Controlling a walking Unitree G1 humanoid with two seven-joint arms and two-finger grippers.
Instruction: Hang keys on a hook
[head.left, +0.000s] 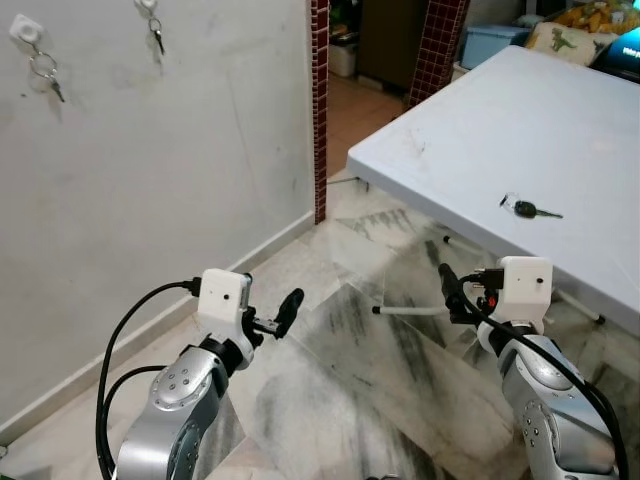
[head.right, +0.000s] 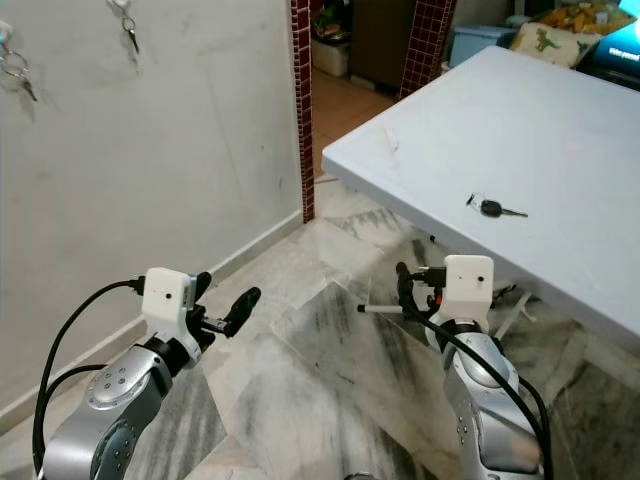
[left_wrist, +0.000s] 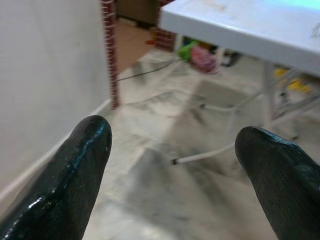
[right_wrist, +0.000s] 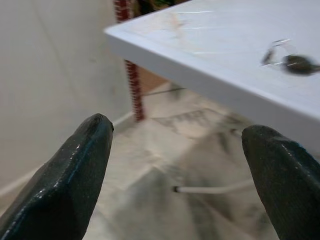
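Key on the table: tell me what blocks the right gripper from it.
Nothing visible does. The key lies alone on the white table, and the right gripper hangs open short of the table's edge, so it must move in over that edge first.

Black-headed key on a small metal ring (head.left: 528, 208), lying flat on the white tabletop (head.left: 520, 130).
It sits near the table's front edge, blade pointing to the robot's right; two white wall hooks (head.left: 27, 30) each seem to carry keys.
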